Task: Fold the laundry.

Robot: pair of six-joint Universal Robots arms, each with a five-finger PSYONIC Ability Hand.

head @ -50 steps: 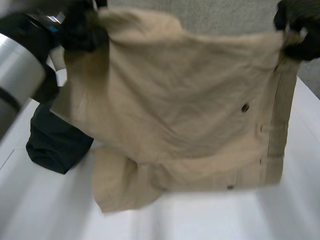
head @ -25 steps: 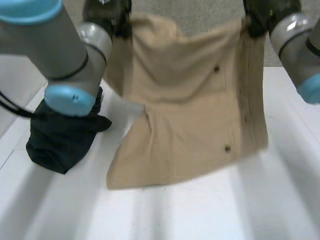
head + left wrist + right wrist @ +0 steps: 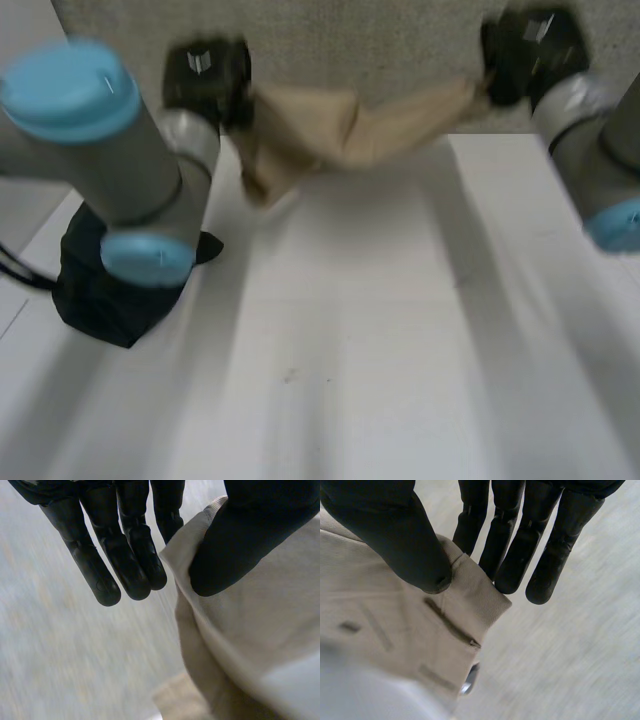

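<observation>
A tan pair of trousers [image 3: 350, 130] hangs stretched between my two hands, high above the table's far edge. My left hand [image 3: 208, 78] holds one end of the waistband. In the left wrist view its thumb [image 3: 240, 545] pinches the tan cloth [image 3: 250, 630] against the fingers [image 3: 125, 555]. My right hand [image 3: 530, 52] holds the other end. In the right wrist view its thumb [image 3: 400, 535] presses the waistband corner [image 3: 465, 605] with its buttonhole against the fingers [image 3: 520, 545]. The rest of the garment billows in front of the table edge.
A dark folded garment [image 3: 110, 290] lies at the left side of the white table [image 3: 350, 350], partly behind my left arm [image 3: 130, 180]. A grey wall stands behind the table.
Both hands have swung the trousers up and away from me. The cloth, which hung down over the table, now billows in front of the far edge.
</observation>
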